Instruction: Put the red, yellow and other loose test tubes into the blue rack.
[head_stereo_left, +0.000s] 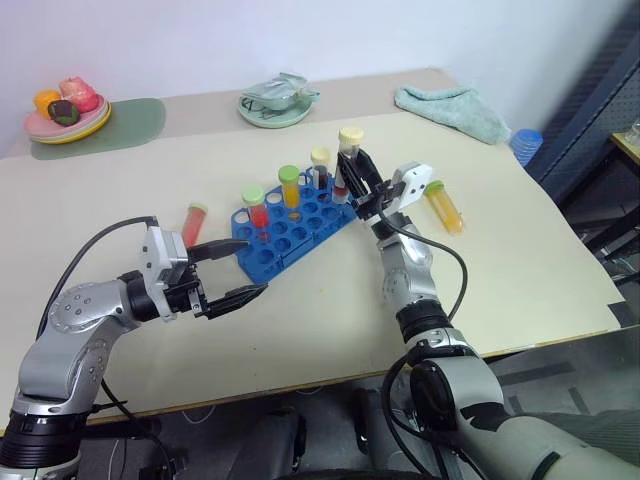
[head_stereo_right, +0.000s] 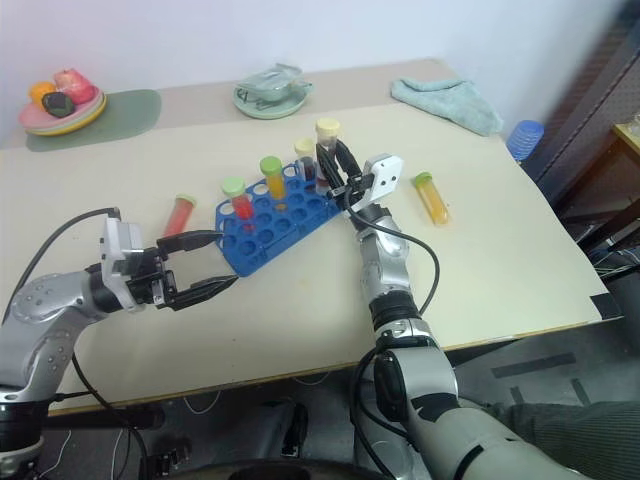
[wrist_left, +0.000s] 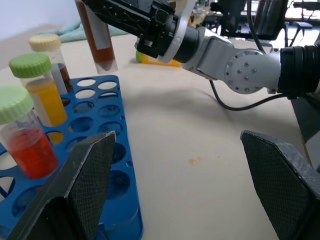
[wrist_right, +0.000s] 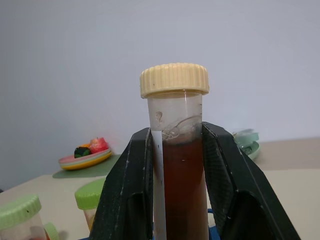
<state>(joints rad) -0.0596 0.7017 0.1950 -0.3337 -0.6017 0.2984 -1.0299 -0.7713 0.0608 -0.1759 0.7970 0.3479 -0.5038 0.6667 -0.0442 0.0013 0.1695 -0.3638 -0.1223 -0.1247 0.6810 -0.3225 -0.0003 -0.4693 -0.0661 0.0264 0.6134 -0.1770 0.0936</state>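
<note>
The left arm comes in from the left, bent at the elbow, wrist level. Its pincer (head_stereo_left: 243, 271) points right, toward the near end of the rack (head_stereo_left: 285, 232), both fingers (wrist_left: 80, 175) spread wide with nothing between them. The right arm reaches forward up the middle, forearm rising, wrist tipped up. Its pincer (head_stereo_left: 350, 180) is clamped on an upright brown tube (wrist_right: 180, 170), gripped below the cap, above the rack's far end.

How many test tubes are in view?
6: three standing in the blue rack, brown tube in the right gripper, red tube lying left of the rack, yellow tube right of it.
</note>
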